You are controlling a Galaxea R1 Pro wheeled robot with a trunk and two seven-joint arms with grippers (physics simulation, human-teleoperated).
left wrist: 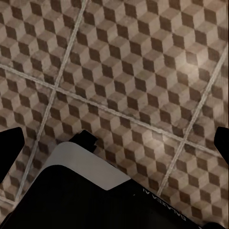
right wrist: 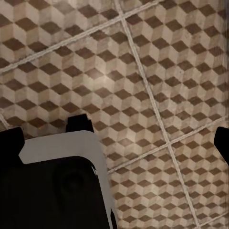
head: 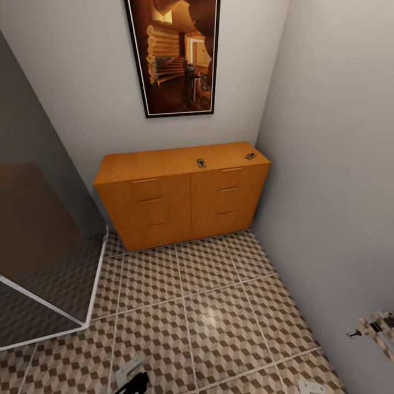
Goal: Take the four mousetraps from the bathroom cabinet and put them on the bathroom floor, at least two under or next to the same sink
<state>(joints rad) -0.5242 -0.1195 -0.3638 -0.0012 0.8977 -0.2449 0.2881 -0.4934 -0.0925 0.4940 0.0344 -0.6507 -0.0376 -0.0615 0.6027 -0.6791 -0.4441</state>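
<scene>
Cabinet: a low, wide orange-brown wooden cabinet with bar-handled drawer fronts is seen against the far wall, under a framed picture.
Mousetraps: two small flat boards with dark wire parts are seen on the cabinet top, one near the middle, one by the right end; the other two cannot be located.
Floor: no trap is seen on the brown-and-beige cube-patterned tiled floor.
Sink: none is identified with certainty.
Left end effector: fingers spread apart, nothing held, hung over the tiles.
Right end effector: fingers likewise apart and empty.
Progress: judged barely begun; the cabinet is yet to be reached.
</scene>
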